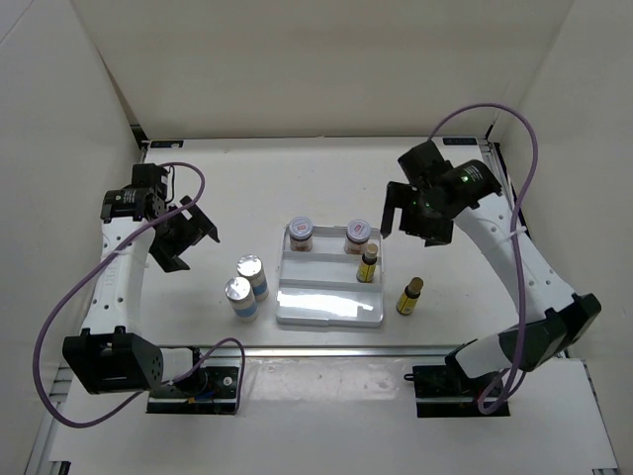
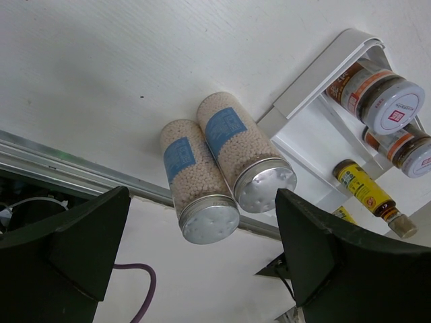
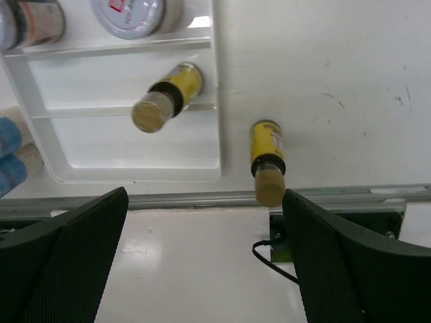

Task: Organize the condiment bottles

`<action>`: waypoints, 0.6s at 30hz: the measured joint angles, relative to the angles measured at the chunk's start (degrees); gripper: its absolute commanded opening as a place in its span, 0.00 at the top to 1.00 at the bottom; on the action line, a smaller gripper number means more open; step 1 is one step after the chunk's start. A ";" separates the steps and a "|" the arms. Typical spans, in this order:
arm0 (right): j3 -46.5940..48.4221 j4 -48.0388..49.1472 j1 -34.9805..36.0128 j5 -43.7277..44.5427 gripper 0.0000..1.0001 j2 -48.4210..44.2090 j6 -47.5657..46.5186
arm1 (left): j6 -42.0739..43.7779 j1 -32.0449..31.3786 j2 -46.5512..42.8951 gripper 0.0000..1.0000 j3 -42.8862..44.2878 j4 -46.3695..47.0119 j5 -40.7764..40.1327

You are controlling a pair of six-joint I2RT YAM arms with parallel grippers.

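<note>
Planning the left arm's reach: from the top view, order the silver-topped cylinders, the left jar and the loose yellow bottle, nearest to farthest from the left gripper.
1. Silver-topped cylinders, between left gripper and tray; pair too close to split.
2. Left jar, tray's back-left corner.
3. Loose yellow bottle, right of tray.

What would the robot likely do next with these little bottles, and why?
Probably lower the open right gripper onto the yellow bottle standing just right of the tray; its twin already stands inside, and the gripper holds nothing.
</note>
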 measured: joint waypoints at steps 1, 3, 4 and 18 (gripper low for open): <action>-1.38 -0.04 -0.66 0.00 0.04 -1.25 0.59 | 0.00 0.00 -0.09 0.00 -0.22 -0.04 -0.07; -4.98 0.13 -1.20 -0.04 0.04 -3.32 1.79 | 0.09 -0.20 -0.33 0.00 -0.57 -0.11 -0.61; -7.37 0.11 -1.16 -0.24 0.04 -4.26 2.56 | 0.24 -0.50 -0.55 0.00 -0.57 -0.07 -1.44; -34.40 0.63 -0.90 9.25 0.01 -26.84 11.89 | 5.79 -4.76 -13.35 0.00 -3.37 0.68 -9.16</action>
